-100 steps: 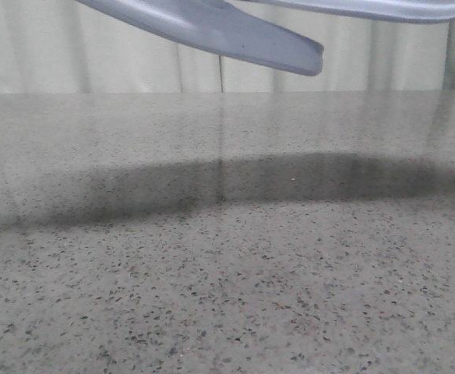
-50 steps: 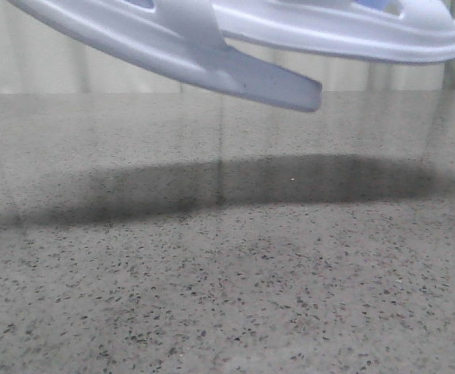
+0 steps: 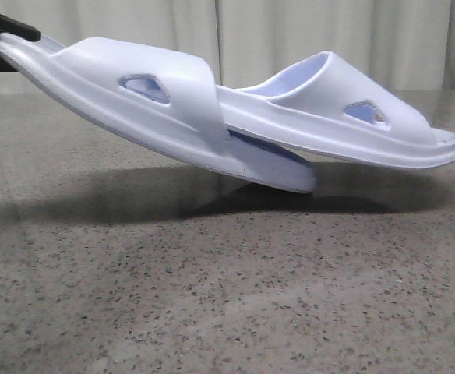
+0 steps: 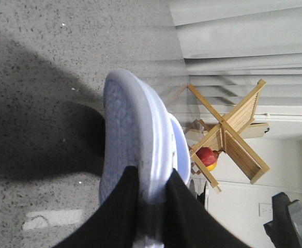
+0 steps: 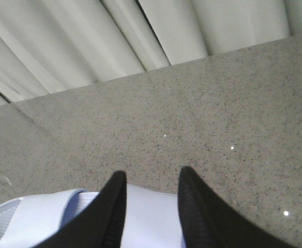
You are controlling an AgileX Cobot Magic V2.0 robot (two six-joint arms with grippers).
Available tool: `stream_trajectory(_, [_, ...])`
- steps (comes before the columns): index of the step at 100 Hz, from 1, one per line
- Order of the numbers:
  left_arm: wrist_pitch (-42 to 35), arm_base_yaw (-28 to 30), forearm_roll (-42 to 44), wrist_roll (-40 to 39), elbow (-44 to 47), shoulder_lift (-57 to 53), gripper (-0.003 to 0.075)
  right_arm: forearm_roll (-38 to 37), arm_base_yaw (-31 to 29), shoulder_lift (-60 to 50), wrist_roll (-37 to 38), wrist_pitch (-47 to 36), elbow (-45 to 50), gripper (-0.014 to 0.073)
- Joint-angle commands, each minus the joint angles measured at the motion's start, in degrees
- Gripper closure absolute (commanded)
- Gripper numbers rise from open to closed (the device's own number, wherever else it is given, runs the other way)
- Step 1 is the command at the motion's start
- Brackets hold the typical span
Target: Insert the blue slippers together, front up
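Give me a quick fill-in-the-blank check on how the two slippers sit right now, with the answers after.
1. In the front view, the right slipper is pushed in under the ____ of the left slipper.
2. The left gripper is shut on the left slipper's ____ end.
3. The table under the pair shows a dark ____.

Missing words: strap; toe; shadow

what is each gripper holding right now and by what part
The left gripper clamps the toe end of the left slipper. The right gripper straddles the other slipper; which part is unclear.
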Motion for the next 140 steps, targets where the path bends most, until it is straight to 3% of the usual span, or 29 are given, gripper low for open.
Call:
stream_trajectory(1, [2.13,-0.6,-2.99,0.57,-2.09,0.03,0.0704,0.84,-0.08,-0.34,-0.91,-2.81,-1.75,0.0398])
stream_trajectory(40, [-4.98,-0.6,2.5,3.55,-2.09,0.97,0.0676,0.84,-0.08,-0.34,-0.91,-2.72,-1.75,0.0398])
stream_trajectory(54, [-6.5,-0.6,3.9,3.55,-2.09,0.97,0.057,0.76,-0.08,-0.34,-0.91,-2.5,-1.75,0.0398])
stream_trajectory(73, [-8.37,-0.6,5.74,3.55,-2.09,0.97,0.0346,0.76,-0.08,-0.34,-0.91,-2.5,-1.75,0.0398])
stream_trajectory(83, [-11.14,-0.6,7.47,3.6,-2.09,0.97,0.0277,0.76,-0.08,-0.34,-0.91,-2.5,-1.75,0.0398])
stream_trajectory(107, [-22.14,-0.6,13.81,4.4,-2.09,0.97,0.0272,0.3,-0.08,-0.34,-0.91,-2.5,-1.75,0.0398])
stream_trajectory(140, [-33.17,-0.6,13.81,18.6,-2.55,-5.49,0.0274,-7.74,-0.08,-0.34,-0.91,-4.64,-1.75,0.0398])
